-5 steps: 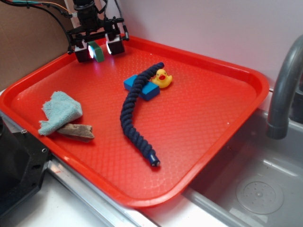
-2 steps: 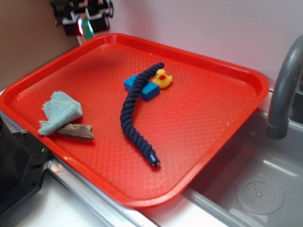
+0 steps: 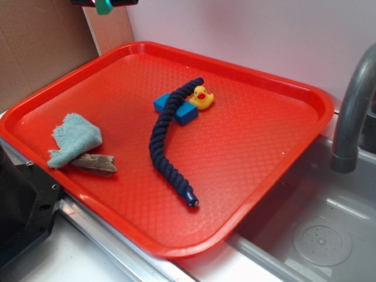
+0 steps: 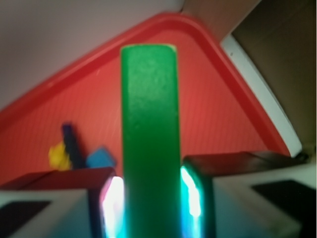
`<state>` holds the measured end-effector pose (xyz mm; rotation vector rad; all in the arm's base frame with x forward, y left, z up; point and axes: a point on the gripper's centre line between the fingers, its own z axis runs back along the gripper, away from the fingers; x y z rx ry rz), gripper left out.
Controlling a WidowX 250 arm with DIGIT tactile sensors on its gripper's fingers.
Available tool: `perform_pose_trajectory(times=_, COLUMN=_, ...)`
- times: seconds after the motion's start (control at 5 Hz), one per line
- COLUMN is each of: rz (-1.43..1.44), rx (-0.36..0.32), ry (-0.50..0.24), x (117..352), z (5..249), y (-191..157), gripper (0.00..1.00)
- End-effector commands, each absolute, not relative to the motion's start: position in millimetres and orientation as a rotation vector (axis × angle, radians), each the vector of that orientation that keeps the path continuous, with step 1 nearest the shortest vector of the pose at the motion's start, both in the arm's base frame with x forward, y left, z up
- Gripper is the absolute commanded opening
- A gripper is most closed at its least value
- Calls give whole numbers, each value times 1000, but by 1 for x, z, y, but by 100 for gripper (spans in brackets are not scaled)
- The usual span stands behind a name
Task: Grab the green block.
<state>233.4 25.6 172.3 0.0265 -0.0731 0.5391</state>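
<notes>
I have the green block (image 4: 149, 134) pinched between the two pads of the gripper (image 4: 151, 193); the wrist view shows it standing on end between them, a pad (image 4: 110, 201) pressed to each flat side. In the outside view only the bottom of the gripper (image 3: 104, 3) shows at the top edge, with a sliver of the green block (image 3: 103, 7) in it, well above the far left corner of the red tray (image 3: 305, 94). So I judge the grab itself done and the lift well along; what is left is only to hold firm and steady. Down on the tray lie the blue block (image 3: 182, 111), the dark rope (image 3: 166, 132) across it, the yellow duck (image 3: 202, 97) just beside, and the cloth (image 3: 75, 137) well apart; none is in my way.
</notes>
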Motion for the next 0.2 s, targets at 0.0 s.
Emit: perform_pose_trajectory(times=0.0, rz=317, rx=9, ry=-126, x=149, z=205, y=15, gripper=0)
